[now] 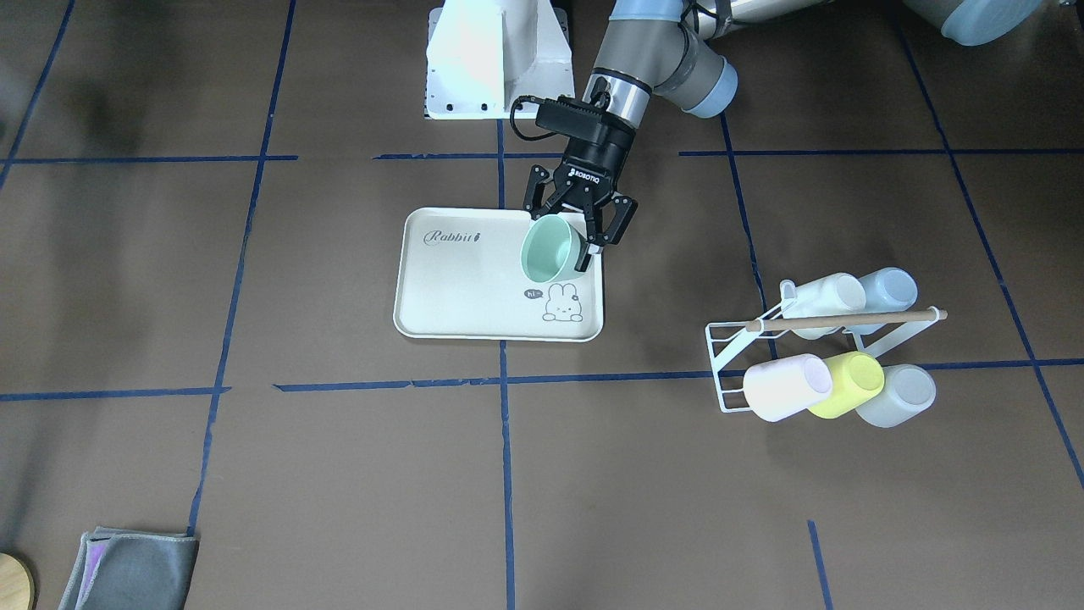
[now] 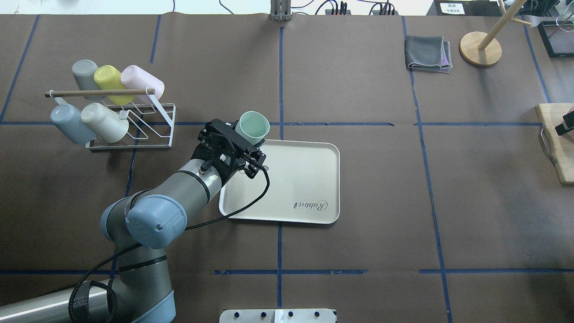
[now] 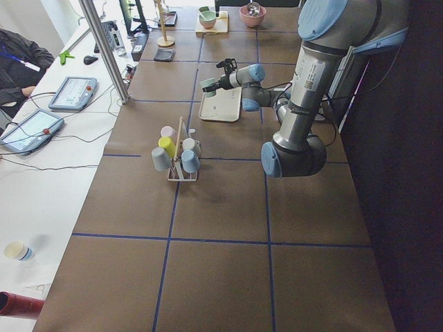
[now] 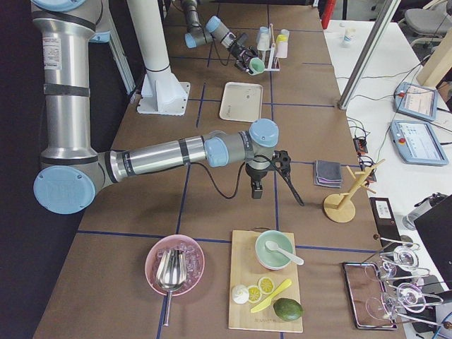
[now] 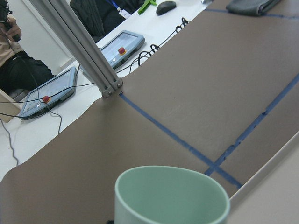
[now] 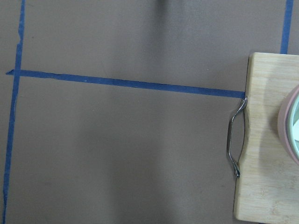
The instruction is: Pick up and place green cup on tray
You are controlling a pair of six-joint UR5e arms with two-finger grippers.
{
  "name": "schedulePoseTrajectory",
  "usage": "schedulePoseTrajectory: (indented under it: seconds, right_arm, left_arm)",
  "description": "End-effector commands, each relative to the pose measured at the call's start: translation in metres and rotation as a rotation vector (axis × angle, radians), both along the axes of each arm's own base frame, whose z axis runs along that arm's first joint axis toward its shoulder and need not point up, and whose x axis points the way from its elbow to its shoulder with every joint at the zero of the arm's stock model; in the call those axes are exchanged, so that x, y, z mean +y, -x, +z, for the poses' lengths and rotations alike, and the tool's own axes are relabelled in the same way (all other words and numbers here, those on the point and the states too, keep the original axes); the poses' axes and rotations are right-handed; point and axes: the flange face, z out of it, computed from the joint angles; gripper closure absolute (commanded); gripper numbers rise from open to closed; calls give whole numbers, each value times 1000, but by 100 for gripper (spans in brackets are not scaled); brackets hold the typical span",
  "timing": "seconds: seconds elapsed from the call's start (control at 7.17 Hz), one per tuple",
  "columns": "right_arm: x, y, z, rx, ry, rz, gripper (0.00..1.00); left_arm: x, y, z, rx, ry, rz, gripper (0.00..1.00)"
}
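My left gripper (image 1: 572, 222) is shut on the green cup (image 1: 550, 250), a pale mint tumbler held tilted with its open mouth facing toward the wrist. The cup (image 2: 252, 127) hangs just over the corner of the cream tray (image 2: 296, 179) nearest the cup rack. In the left wrist view the cup (image 5: 170, 196) fills the bottom edge, and the fingers are hidden behind it. The tray (image 1: 474, 288) lies flat with nothing else on it. My right gripper (image 4: 268, 173) hovers far off near a cutting board, and I cannot tell its state.
A white wire rack (image 2: 130, 130) holds several pastel cups, one of them yellow (image 1: 847, 385). A folded grey cloth (image 2: 428, 54) and a wooden stand (image 2: 480, 47) sit far across the table. A wooden cutting board (image 6: 266, 140) lies under the right wrist.
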Motion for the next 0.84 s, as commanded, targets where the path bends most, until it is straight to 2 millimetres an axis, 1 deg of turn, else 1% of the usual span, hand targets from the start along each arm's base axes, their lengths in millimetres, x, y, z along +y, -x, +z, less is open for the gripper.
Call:
schedulePoseTrajectory:
  seconds: [0.0,0.14,0.28,0.42,0.56,0.7]
  right_arm:
    - [1,-1,1,-6,5,2,0]
    - [1,-2,3,-6,9,2,0]
    - [2,-1,2,-9,10,1,0]
    - [2,-3,4,-8,13,4,0]
    - [2,-3,5,-8,15,4,0]
    - [2,-3,6,-7,17,4,0]
  left_arm:
    - [5,-10,3,73,-23,105,84]
    - [4,-20,-9,87,-29,139,83]
    - [0,-37,-10,112,-39,147,83]
    - [-4,-51,10,163,-60,155,83]
    - [-4,-53,17,187,-71,163,83]
    - [-4,-52,19,220,-86,163,83]
